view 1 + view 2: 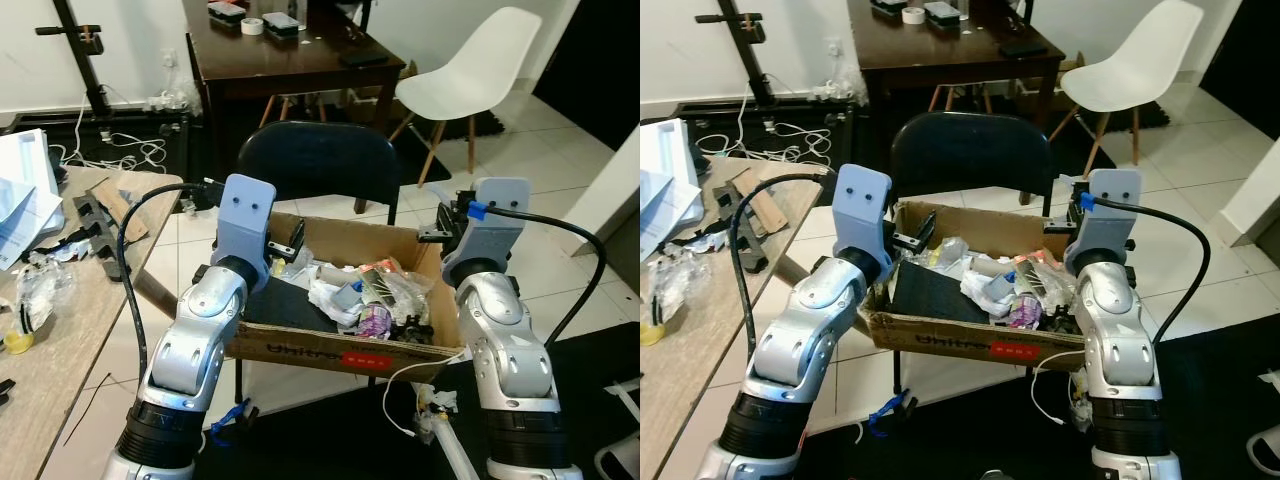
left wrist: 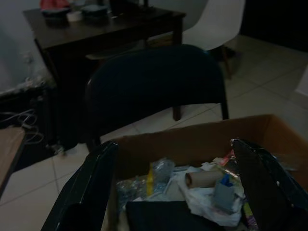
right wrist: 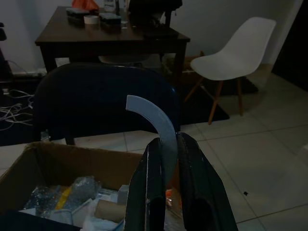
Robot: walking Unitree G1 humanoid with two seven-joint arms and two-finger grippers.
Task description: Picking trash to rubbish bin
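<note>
Cardboard box (image 1: 300, 345) serving as the rubbish bin sits centre frame on a black chair (image 1: 318, 165), packed with trash: crumpled white paper (image 1: 335, 297), a cardboard tube (image 2: 201, 179), clear plastic wrap (image 2: 161, 169), a black flat sheet (image 1: 930, 292), assorted wrappers. Front wall of box carries dark printed lettering reading "Unitree", followed by a red label whose text is too small to read. Left gripper (image 2: 178, 192) hangs over the box's near-left corner, fingers (image 2: 86, 192) spread wide apart, nothing between them; trash visible in the gap. Right gripper (image 3: 168, 168) is above the box's right end, fingers pressed together on a curved grey strip (image 3: 154, 122) that arcs upward out of the fingertips; material unclear in the dim wrist view, possibly plastic. Upper centre of frame: dark wooden bench (image 1: 290, 55) carrying a roll of white tape (image 1: 252, 25) and a few dark flat items. White moulded chair (image 1: 470, 75) with wooden legs at upper right. Left edge: lighter wooden bench (image 1: 50, 330) with papers (image 1: 20, 190), a clear plastic bag (image 1: 40, 290), black hardware (image 1: 95, 225). White cables (image 1: 120, 150) tangled on the tile floor (image 1: 560, 220) at upper left, beside a black stand (image 1: 85, 60). A white cable (image 1: 400, 395) dangles beneath the box's front right corner.
</note>
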